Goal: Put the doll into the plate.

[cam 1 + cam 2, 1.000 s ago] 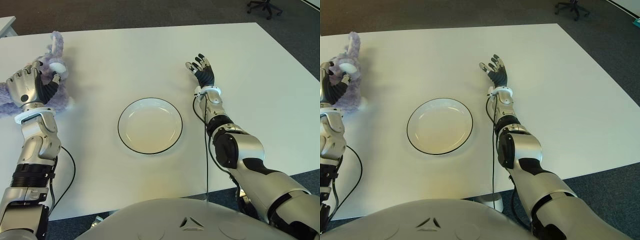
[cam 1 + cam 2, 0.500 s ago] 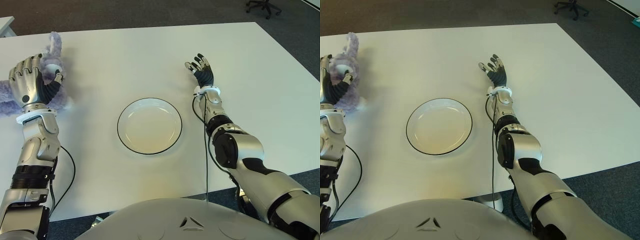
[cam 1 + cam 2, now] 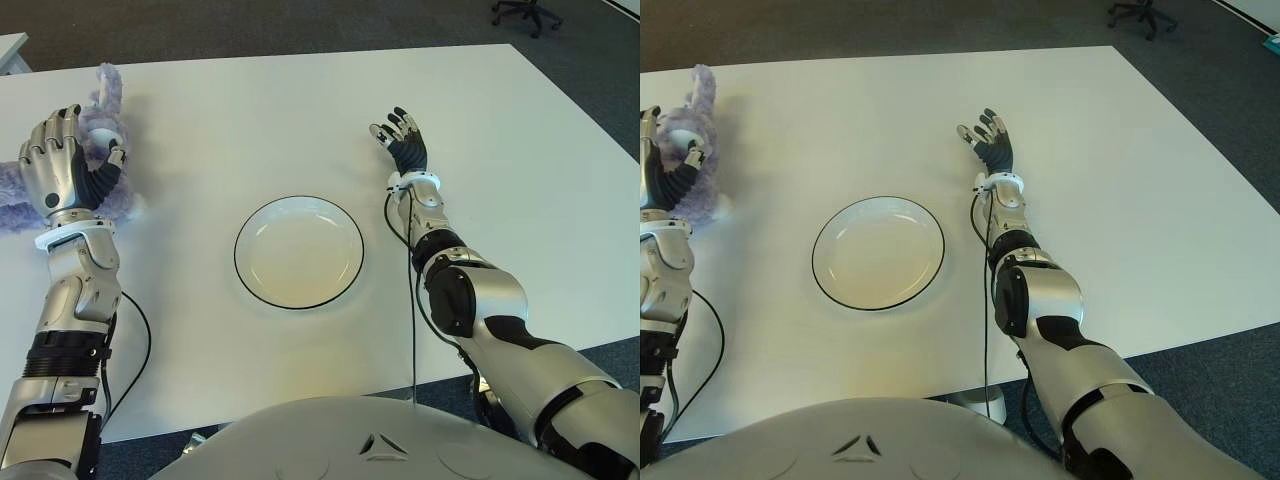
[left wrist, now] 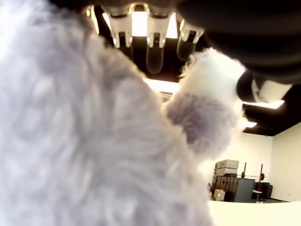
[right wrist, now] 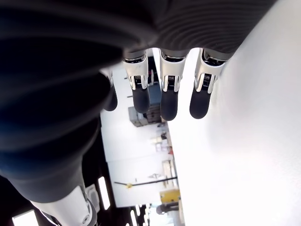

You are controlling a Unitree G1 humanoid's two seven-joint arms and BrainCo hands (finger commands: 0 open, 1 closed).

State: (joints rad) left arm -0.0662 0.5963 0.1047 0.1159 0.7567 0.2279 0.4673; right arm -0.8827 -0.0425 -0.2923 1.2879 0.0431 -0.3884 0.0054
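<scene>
A fluffy purple doll (image 3: 108, 92) with a white paw sits at the table's far left. My left hand (image 3: 62, 158) is open over it, thumb pressed by the paw; its body sticks out beside the hand (image 3: 14, 205). In the left wrist view the doll's fur (image 4: 84, 141) fills the picture, with the fingers (image 4: 155, 52) stretched out at the top. The white plate (image 3: 300, 255) with a dark rim lies mid-table, well to the right of the doll, and nothing is in it. My right hand (image 3: 400, 138) shows beyond the plate's right side, fingers spread, holding nothing.
The white table (image 3: 520, 180) stretches wide to the right and far side. Dark carpet surrounds it, with an office chair base (image 3: 528, 12) at the far right. A cable (image 3: 412, 300) runs along my right arm.
My left hand has turned and lifted a little toward the far side with its fingers opened over the doll. The right hand and the plate have not moved.
</scene>
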